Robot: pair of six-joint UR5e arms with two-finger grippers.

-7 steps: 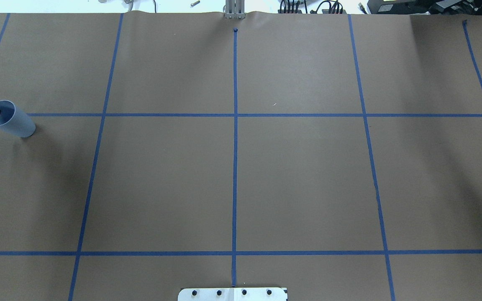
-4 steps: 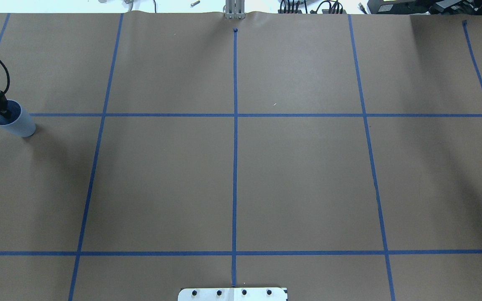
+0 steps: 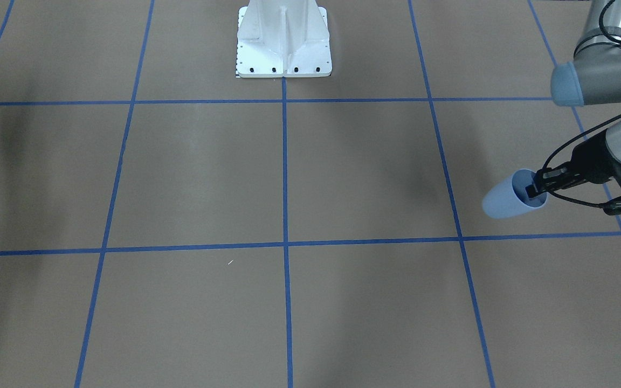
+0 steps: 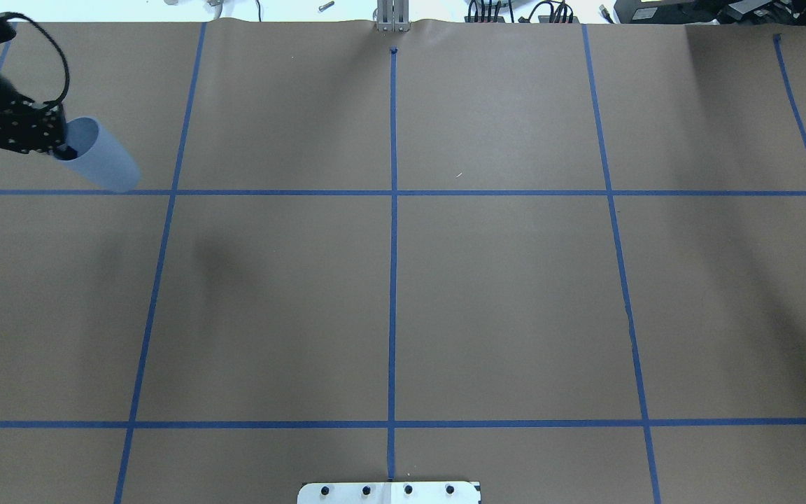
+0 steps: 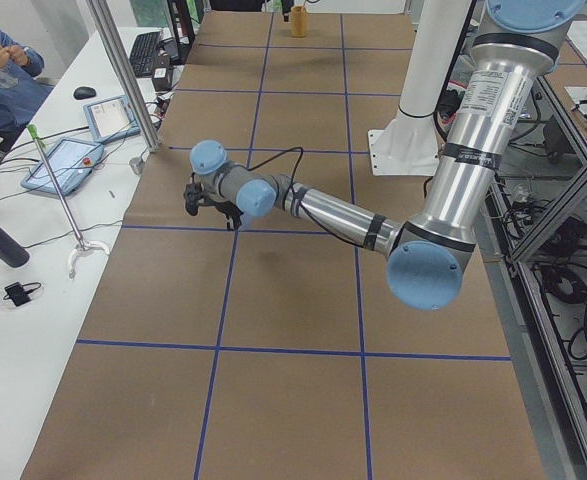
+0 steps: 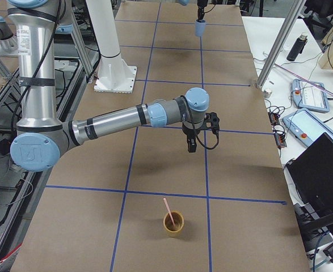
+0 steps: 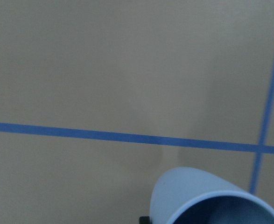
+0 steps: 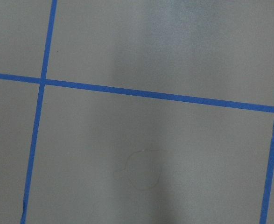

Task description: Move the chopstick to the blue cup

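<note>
My left gripper [image 4: 59,145] is shut on the rim of the pale blue cup [image 4: 102,166], with one finger inside it, and holds it tilted above the table at the far left. The cup also shows in the front view [image 3: 507,203], in the left wrist view [image 7: 207,200] and far off in the right side view [image 6: 200,27]. A pale pink chopstick [image 6: 167,209] stands in a tan cup [image 6: 174,222] near the table's right end. My right gripper [image 6: 192,146] hangs above the table, apart from that cup. It is wide open.
The white robot pedestal [image 3: 283,43] stands at mid-table. Blue tape lines [image 4: 393,245] cross the brown paper. An operators' side table [image 5: 43,230] with tablets and a bottle, and a metal post [image 5: 123,70], border the far edge.
My left gripper has lifted the blue cup off the table and carried it away from the left edge, forward and toward the middle. The right arm has not visibly moved.
</note>
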